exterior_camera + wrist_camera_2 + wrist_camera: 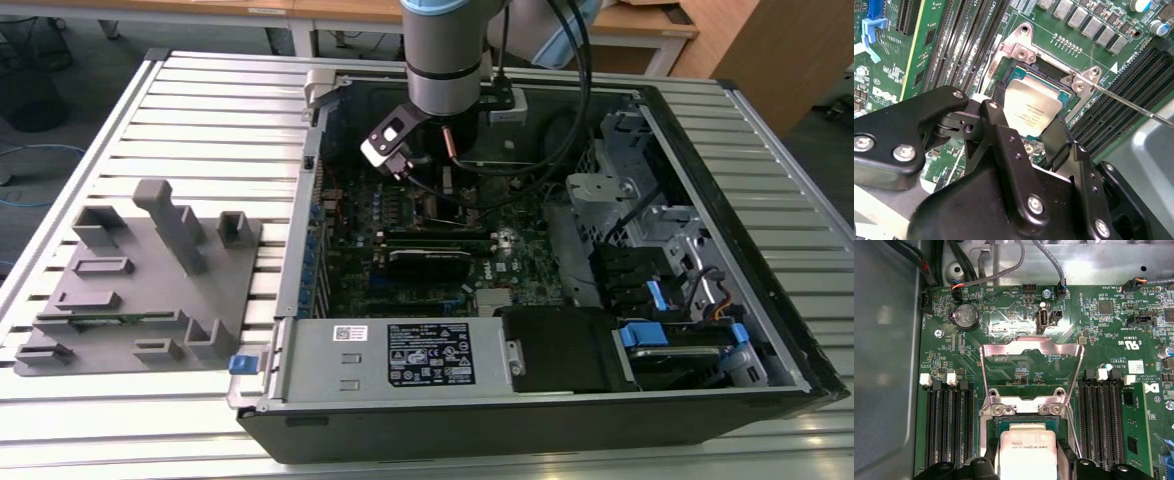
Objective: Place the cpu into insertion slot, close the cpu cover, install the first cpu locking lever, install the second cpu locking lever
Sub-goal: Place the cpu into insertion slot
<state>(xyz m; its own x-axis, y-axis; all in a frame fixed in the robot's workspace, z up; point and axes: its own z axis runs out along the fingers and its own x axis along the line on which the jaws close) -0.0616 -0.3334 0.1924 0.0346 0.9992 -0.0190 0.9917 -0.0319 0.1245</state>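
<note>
In the exterior view, the arm (447, 50) reaches down into an open computer case (534, 425) that lies on a slatted metal table (160, 430). A grey plastic fixture (134, 280) stands on the table at the exterior view's left. The power supply (320, 375) in the case carries a black label (430, 354) with white print and a small white sticker (350, 333).

In the second wrist view, the gripper (1026, 112) has its black fingers (996, 107) pressed against two opposite sides of the cpu (1034, 105). The cpu is directly over the insertion slot (1046, 74); I cannot tell if it is already seated. Its silver top has several lines of small dark print. A thin metal lever (1134, 107) stretches out from one corner of the slot.

In the first wrist view, the cpu cover (1031, 344) stands raised behind the slot, and the green motherboard (1004, 315) shows through its window. The board has white printed markings and a round battery (965, 317).
</note>
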